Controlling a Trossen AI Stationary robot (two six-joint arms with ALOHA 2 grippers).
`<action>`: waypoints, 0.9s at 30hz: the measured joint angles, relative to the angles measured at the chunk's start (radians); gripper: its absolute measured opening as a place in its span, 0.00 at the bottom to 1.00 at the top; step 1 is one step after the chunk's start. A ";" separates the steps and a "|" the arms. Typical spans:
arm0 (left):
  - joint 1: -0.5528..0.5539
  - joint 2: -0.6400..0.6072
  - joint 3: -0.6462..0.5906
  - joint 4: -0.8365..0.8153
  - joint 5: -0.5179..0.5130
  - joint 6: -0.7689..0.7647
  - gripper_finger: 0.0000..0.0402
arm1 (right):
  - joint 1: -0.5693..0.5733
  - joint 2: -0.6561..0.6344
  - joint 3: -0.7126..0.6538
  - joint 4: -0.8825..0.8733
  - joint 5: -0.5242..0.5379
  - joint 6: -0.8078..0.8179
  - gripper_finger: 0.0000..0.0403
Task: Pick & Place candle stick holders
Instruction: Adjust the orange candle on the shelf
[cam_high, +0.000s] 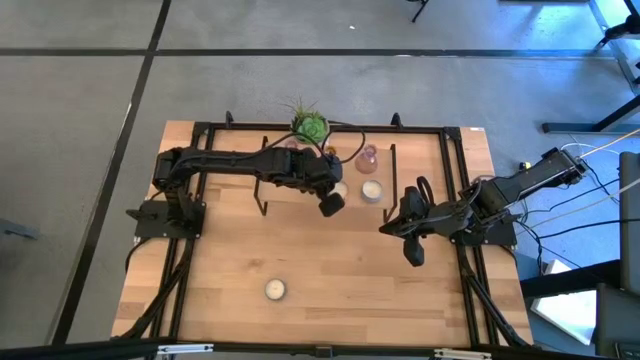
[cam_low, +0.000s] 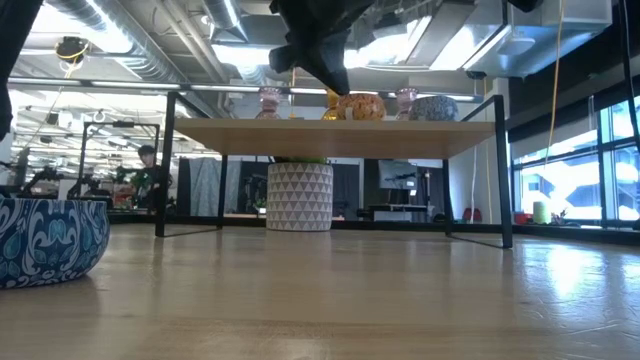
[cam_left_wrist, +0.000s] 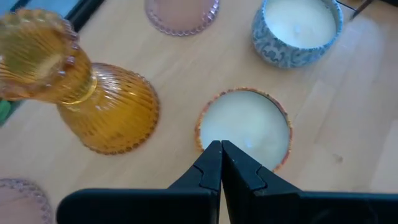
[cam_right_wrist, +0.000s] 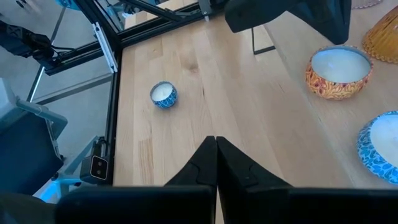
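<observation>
Candle stick holders stand on a raised wooden shelf (cam_low: 330, 128) at the table's far middle: an amber ribbed glass one (cam_left_wrist: 93, 99), pinkish glass ones (cam_left_wrist: 180, 12) (cam_high: 368, 156), a low round cream one with an orange-patterned wall (cam_left_wrist: 245, 127) and one with a blue-patterned wall (cam_left_wrist: 297, 31). A third low blue-patterned one (cam_high: 275, 290) sits on the table near its front edge. My left gripper (cam_left_wrist: 221, 163) is shut and hovers just over the orange-patterned one. My right gripper (cam_right_wrist: 216, 155) is shut and empty over the table's right middle (cam_high: 392, 228).
A green spiky plant (cam_high: 310, 126) stands at the far edge, its white patterned pot (cam_low: 298, 197) behind the shelf. Black shelf legs (cam_low: 505, 180) and a black frame (cam_high: 455, 190) border the work area. Bare wood lies between the shelf and the near edge.
</observation>
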 joint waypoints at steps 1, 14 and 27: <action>0.000 0.000 0.000 0.000 0.011 0.000 0.00 | 0.000 0.000 0.000 0.000 0.000 0.000 0.00; 0.001 0.007 0.000 -0.014 0.044 0.010 0.00 | 0.000 0.000 0.000 0.003 0.000 0.000 0.00; 0.001 0.007 0.000 -0.029 0.027 0.015 0.01 | 0.000 0.000 0.000 0.004 0.000 0.000 0.00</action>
